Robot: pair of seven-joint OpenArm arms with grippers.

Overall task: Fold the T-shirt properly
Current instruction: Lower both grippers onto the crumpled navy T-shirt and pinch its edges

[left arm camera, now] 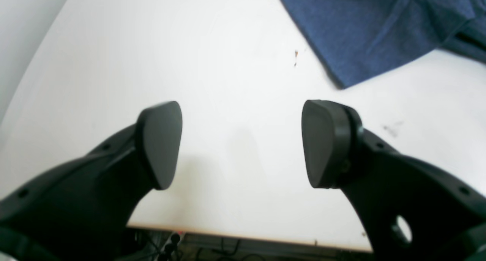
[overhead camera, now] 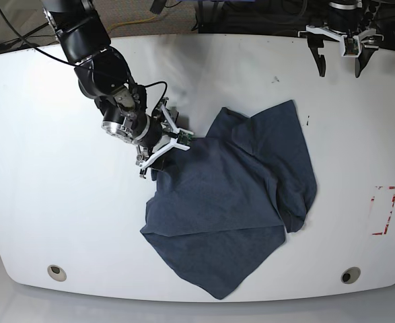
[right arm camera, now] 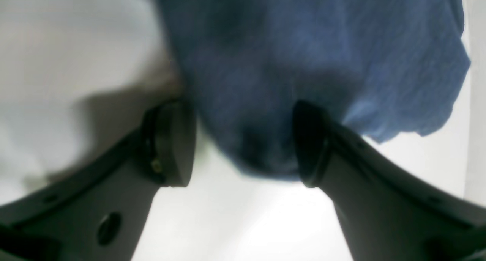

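T-shirt [overhead camera: 231,202] lies crumpled mid-table [overhead camera: 49,202], soft and limp (likely to sag and slide), so corners or hems look best to pinch. Right gripper [right arm camera: 243,143] stands spread around a fabric bulge, not clamped. Left gripper [left arm camera: 241,143] hangs released over bare table, well apart. Nothing blocks the way.

A blurred dark slate-blue heathered cotton T-shirt [right arm camera: 303,63] fills the upper centre and right of the frame, a bunched fold hanging between the black right gripper's [right arm camera: 243,143] parted jaws, above a white tabletop [right arm camera: 228,223].
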